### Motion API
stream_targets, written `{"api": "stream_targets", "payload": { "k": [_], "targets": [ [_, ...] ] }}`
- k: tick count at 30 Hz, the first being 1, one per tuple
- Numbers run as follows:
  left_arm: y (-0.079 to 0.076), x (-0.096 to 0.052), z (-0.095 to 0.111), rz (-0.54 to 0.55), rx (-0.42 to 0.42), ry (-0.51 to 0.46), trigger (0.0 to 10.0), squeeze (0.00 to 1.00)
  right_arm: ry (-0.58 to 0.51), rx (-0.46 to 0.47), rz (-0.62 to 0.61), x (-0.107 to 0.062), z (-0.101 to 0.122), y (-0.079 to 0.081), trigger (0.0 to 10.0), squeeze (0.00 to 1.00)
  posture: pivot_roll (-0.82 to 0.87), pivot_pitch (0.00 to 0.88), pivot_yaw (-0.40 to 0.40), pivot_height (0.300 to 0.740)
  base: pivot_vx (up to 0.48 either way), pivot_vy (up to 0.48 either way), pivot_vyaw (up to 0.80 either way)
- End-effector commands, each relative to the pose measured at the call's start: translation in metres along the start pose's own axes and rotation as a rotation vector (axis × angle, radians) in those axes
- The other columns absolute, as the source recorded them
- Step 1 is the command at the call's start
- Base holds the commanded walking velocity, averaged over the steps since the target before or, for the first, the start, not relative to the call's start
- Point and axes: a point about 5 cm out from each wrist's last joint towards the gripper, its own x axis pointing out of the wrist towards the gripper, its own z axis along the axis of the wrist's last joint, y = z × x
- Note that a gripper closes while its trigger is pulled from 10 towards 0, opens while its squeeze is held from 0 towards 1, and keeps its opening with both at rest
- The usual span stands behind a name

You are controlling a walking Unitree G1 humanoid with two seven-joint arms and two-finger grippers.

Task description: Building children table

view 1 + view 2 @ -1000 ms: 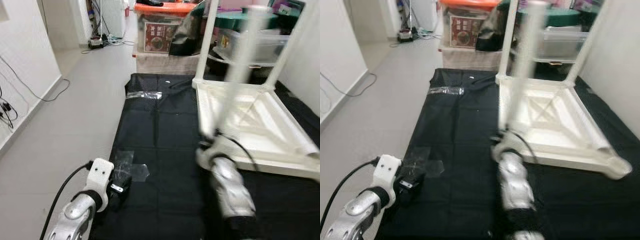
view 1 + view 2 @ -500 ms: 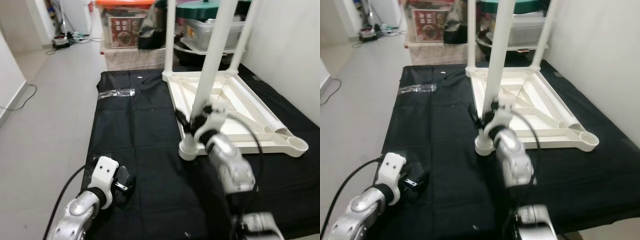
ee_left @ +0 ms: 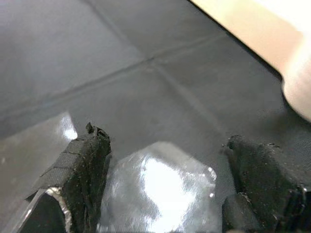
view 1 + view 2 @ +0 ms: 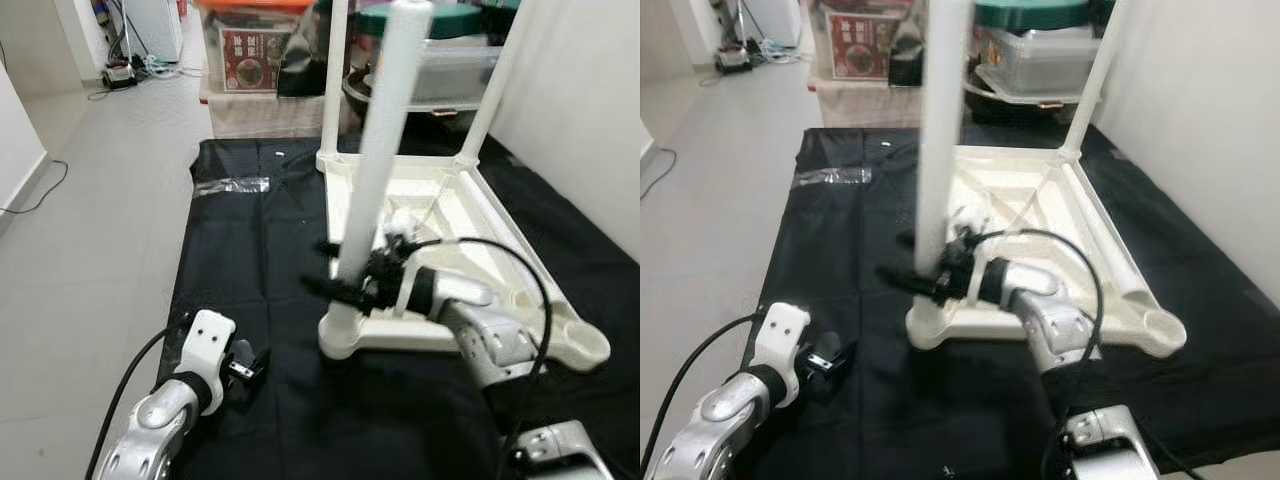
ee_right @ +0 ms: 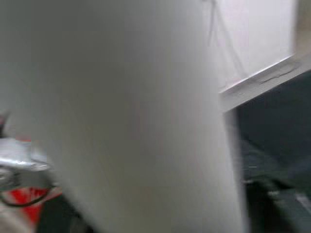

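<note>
A: Item, leg (image 4: 380, 150)?
B: Upright, long axis vertical, foot seated in near corner socket of upturned top (image 4: 470, 215) on black sheet (image 4: 270, 250).
A: Pincers?
B: Right pincer (image 4: 345, 285) pinching leg low, nearer arm. Left pincer (image 3: 165, 179) spread, over sheet, apart.

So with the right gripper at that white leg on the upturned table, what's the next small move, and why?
Probably press and twist the leg further into its corner socket. The right gripper is around it low down, the leg stands slightly tilted, and the fourth corner has no leg yet. The left gripper rests on the black cloth.
</note>
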Motion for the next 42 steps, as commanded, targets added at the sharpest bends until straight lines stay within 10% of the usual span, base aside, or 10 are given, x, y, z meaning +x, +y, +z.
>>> {"api": "stream_targets", "payload": {
  "k": [1, 13, 15, 16, 24, 25, 26, 30, 33, 42],
  "targets": [
    [0.001, -0.004, -0.003, 0.005, 0.011, 0.013, 10.0, 0.00, 0.031, 0.038, -0.098, 0.013, -0.012, -0.002, 0.0, 0.00, 0.14, 0.000, -0.087, 0.740, 0.000, 0.000, 0.00],
    [-0.008, -0.006, -0.005, -0.011, -0.011, 0.017, 10.0, 0.00, 0.247, 0.147, -1.589, -0.062, -0.059, -0.037, 0.0, 0.00, 0.10, 0.000, -0.057, 0.740, 0.000, 0.000, 0.00],
    [-0.008, -0.006, -0.005, -0.011, -0.011, 0.017, 10.0, 0.00, 0.247, 0.147, -1.589, -0.062, -0.059, -0.037, 0.0, 0.00, 0.10, 0.000, -0.057, 0.740, 0.000, 0.000, 0.00],
    [-0.010, -0.005, -0.006, -0.019, -0.008, 0.019, 10.0, 0.00, 0.232, 0.121, -1.492, -0.053, -0.057, -0.027, 10.0, 0.00, 0.10, 0.000, -0.059, 0.740, 0.000, 0.000, 0.00],
    [-0.007, -0.004, -0.006, -0.021, -0.002, 0.018, 10.0, 0.00, 0.072, 0.065, -1.219, -0.029, -0.022, -0.043, 10.0, 0.09, 0.11, 0.000, -0.067, 0.740, 0.000, 0.000, 0.00],
    [-0.005, -0.006, -0.008, -0.012, 0.000, 0.020, 10.0, 0.00, -0.003, 0.056, -1.192, -0.028, -0.011, -0.051, 10.0, 0.98, 0.11, 0.000, -0.071, 0.740, 0.000, 0.000, 0.00],
    [-0.004, -0.007, -0.008, -0.004, -0.001, 0.021, 10.0, 0.00, -0.066, 0.067, -1.117, -0.023, -0.001, -0.055, 10.0, 1.00, 0.11, 0.000, -0.078, 0.740, 0.000, 0.000, 0.00],
    [-0.003, -0.008, -0.009, 0.003, -0.006, 0.021, 10.0, 0.00, -0.140, 0.091, -0.948, -0.013, 0.014, -0.057, 10.0, 1.00, 0.12, 0.000, -0.081, 0.740, 0.000, 0.000, 0.00],
    [-0.005, -0.006, -0.009, 0.002, -0.008, 0.020, 10.0, 0.00, -0.152, 0.017, -0.653, -0.004, 0.030, -0.047, 10.0, 0.00, 0.11, 0.000, -0.077, 0.740, 0.000, 0.000, 0.00],
    [-0.002, 0.001, -0.002, 0.000, 0.008, 0.007, 10.0, 0.00, 0.021, -0.017, -0.098, -0.002, 0.003, -0.011, 10.0, 0.00, 0.13, 0.000, -0.085, 0.740, 0.000, 0.000, 0.00]
  ]
}}
